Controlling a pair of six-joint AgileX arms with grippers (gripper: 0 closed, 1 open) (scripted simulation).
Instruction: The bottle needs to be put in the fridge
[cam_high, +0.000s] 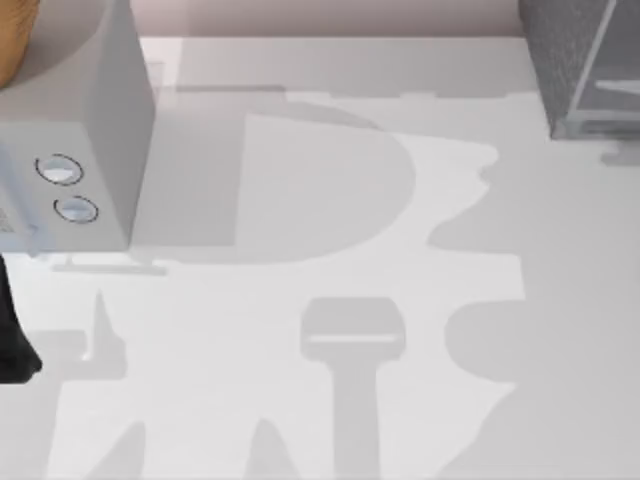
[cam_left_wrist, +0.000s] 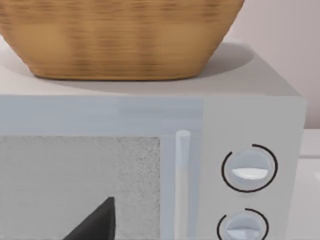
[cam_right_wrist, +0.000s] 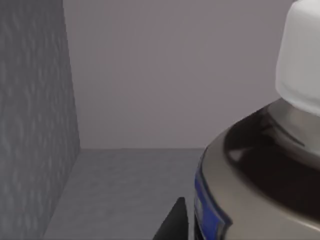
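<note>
The bottle (cam_right_wrist: 260, 170) looms close in the right wrist view, showing its white cap, dark neck and a strip of blue label. My right gripper is shut on it, and one dark finger (cam_right_wrist: 175, 224) lies against the bottle's side. The other side of the grip is hidden behind the bottle. A dark speckled wall of the fridge (cam_right_wrist: 30, 125) stands right beside it, with a grey floor below and a plain pale wall behind. From above, the fridge (cam_high: 560, 60) sits at the table's far right corner. My left arm (cam_high: 12, 345) is parked at the table's left edge.
A pale grey box with two round dials (cam_high: 70, 150) stands at the far left, with a woven basket (cam_left_wrist: 120, 40) on top. The left wrist camera faces its front (cam_left_wrist: 250, 170). Shadows of the arms fall across the white table (cam_high: 330, 250).
</note>
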